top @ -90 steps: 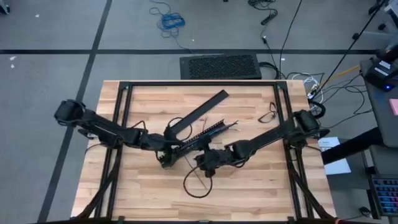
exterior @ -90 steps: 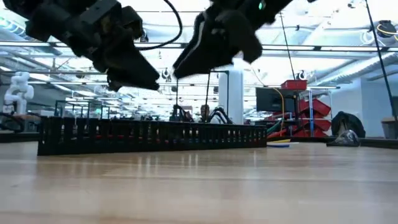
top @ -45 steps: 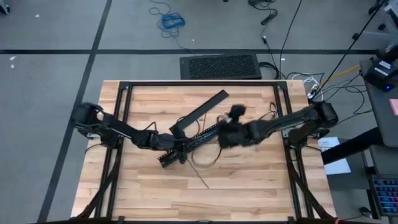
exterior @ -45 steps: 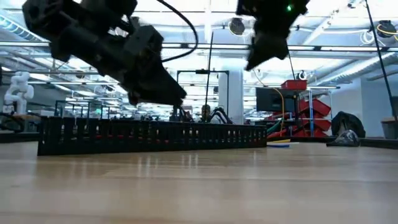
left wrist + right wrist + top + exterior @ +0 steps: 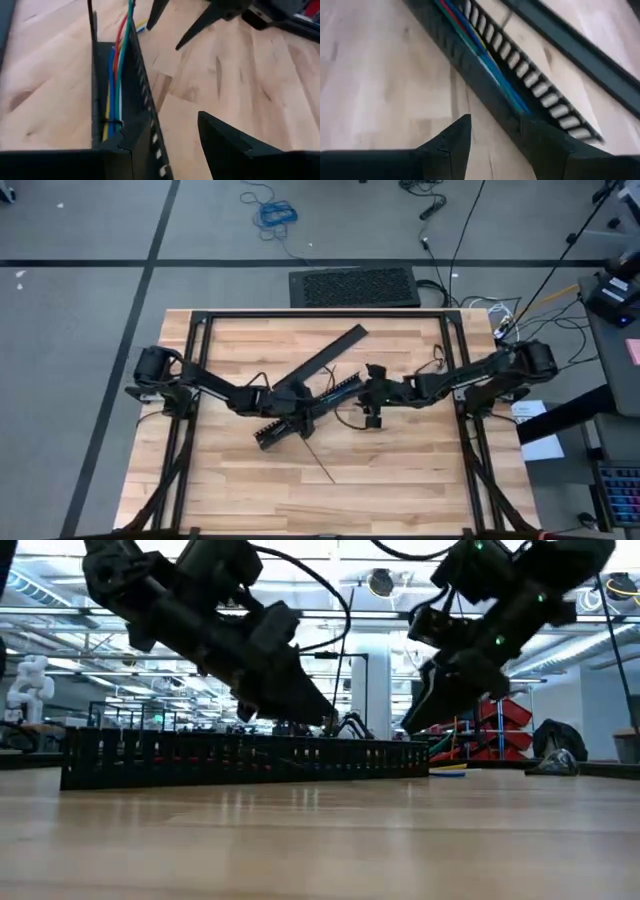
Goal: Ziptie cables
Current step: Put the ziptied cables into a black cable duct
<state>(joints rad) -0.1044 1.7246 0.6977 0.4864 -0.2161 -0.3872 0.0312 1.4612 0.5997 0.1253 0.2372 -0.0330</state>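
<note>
Coloured cables (image 5: 116,75) lay in your slotted bar (image 5: 305,412), whose ribbed wall stood between both grippers' (image 5: 165,145) (image 5: 495,132) spread fingers.

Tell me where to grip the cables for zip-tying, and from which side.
Grip the cables from above, through the open top of the slotted bar: they lie along its channel, walled on both sides. Their free ends beyond the bar's end look easiest to pinch.

We're seeing a pale wood table (image 5: 400,470) with a smooth planked grain, a matt black plastic slotted bar (image 5: 142,105), and cables (image 5: 116,75) in shiny coloured plastic sheathing.
</note>
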